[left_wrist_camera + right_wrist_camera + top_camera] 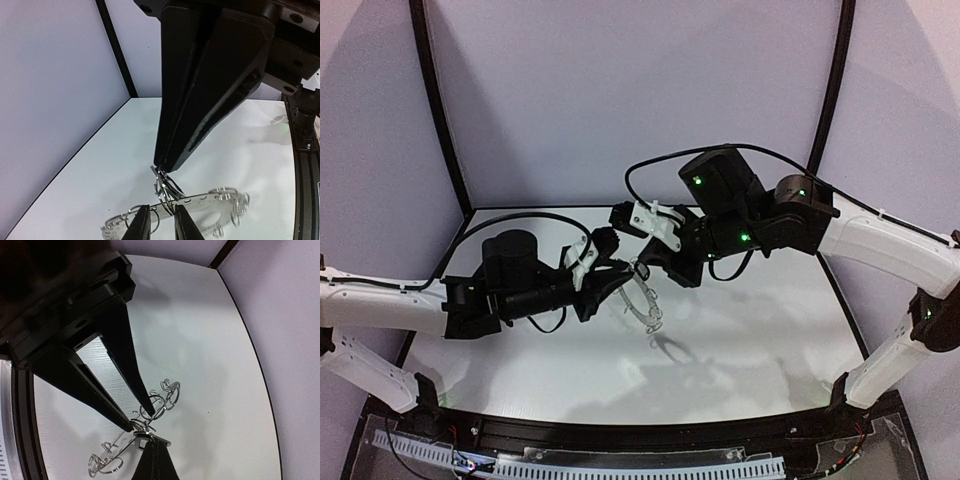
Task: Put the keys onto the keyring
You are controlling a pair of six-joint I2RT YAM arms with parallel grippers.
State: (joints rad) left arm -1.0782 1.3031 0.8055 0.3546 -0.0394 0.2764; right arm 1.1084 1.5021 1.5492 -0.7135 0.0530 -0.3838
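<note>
Top external: we saw the keyring (643, 302) dangling at six o'clock below the open left gripper (626, 278) and the clenched right gripper (642, 268); had both gripped it, opposing pulls could have wrenched it free.

Even, diffuse white light fills the overhead view, tinting the pale walls (620, 100) faintly lilac and leaving the white tabletop (770, 340) bright without glare. A soft, blurred shadow (672, 350) lies on the tabletop below the keyring (645, 305), and green indicator lights (698, 181) glow on the right arm (880, 240). Straight lines bow toward the edges, wide-angle fashion. In the left wrist view the right claw (161, 167) looms as a near-black silhouette, and the keyring behind it smears out, soft and overexposed. The right wrist view renders the left claw (141, 421) equally dark, while the wire loops glint crisply.
</note>
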